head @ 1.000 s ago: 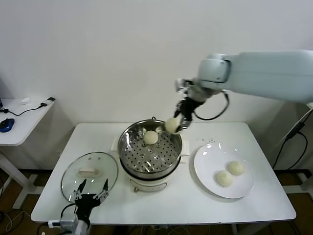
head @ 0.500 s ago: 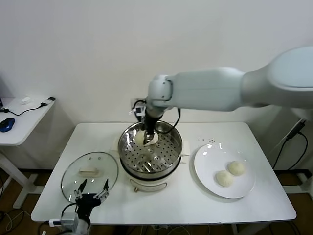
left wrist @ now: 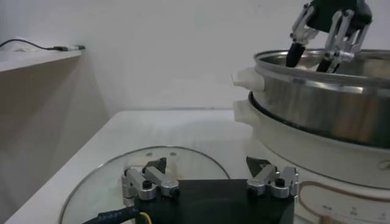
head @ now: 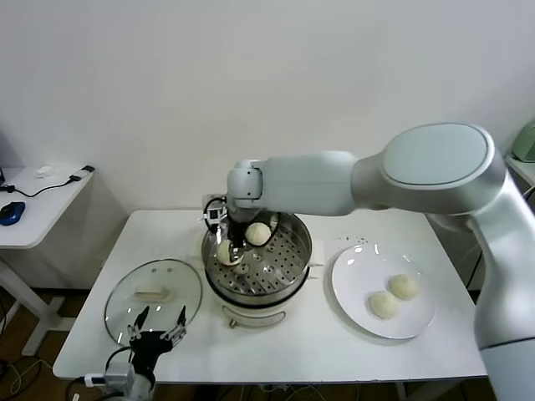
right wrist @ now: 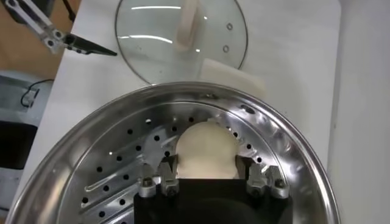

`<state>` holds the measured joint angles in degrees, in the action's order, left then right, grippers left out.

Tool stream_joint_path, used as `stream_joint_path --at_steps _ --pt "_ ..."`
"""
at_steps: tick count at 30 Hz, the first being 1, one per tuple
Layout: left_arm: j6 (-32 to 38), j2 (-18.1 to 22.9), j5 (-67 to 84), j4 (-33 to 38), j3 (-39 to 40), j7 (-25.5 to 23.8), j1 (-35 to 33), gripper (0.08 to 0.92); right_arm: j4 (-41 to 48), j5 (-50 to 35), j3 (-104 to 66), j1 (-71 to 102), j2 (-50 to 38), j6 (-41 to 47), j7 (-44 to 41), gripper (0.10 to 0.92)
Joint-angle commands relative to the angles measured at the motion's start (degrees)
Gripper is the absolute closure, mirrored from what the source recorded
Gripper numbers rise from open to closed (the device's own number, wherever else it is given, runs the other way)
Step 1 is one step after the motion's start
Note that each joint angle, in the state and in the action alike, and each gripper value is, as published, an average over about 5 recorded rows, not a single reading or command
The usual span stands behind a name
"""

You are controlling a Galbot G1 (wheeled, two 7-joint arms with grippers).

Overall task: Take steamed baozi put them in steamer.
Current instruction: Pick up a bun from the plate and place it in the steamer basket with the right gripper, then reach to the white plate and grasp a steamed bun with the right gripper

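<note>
Right gripper (head: 227, 248) low inside the steamer (head: 288, 280), fingers spread beside a baozi (right wrist: 207, 150) resting on the tray, second bun (head: 257, 234) behind, two buns (head: 394, 296) on plate (head: 351, 288), left gripper (head: 155, 329) open near glass lid (head: 125, 301).

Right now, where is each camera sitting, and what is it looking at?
Head view: up on the robot's head, looking down at the table; both arms show, the right gripper over the steamer.
Left wrist view: on the left arm, low by the glass lid, facing the steamer's side; the left gripper shows, open.
Right wrist view: on the right arm, looking down at a baozi between its gripper's fingers.
All three views show the steamer and lid.
</note>
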<state>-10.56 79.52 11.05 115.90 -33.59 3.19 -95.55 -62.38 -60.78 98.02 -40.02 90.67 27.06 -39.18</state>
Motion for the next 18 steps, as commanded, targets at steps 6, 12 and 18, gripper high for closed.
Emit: stream_joint_path --at_steps 6,12,18 --pt "0.0 -0.1 0.2 1.1 0.0 -0.1 -0.4 0.177 -6.3 3.2 0.5 -6.4 -8.0 -5.0 -6.3 0.206" --pt "-0.1 0.1 0.4 1.7 0.1 -0.1 -0.3 0.177 -15.1 6.6 6.6 -18.5 -23.4 -8.9 -12.6 0.202" --pt "0.0 0.0 0.5 1.8 -0.1 -0.1 -0.3 0.177 -25.0 14.1 17.6 -28.9 -40.8 -12.4 -17.4 0.203"
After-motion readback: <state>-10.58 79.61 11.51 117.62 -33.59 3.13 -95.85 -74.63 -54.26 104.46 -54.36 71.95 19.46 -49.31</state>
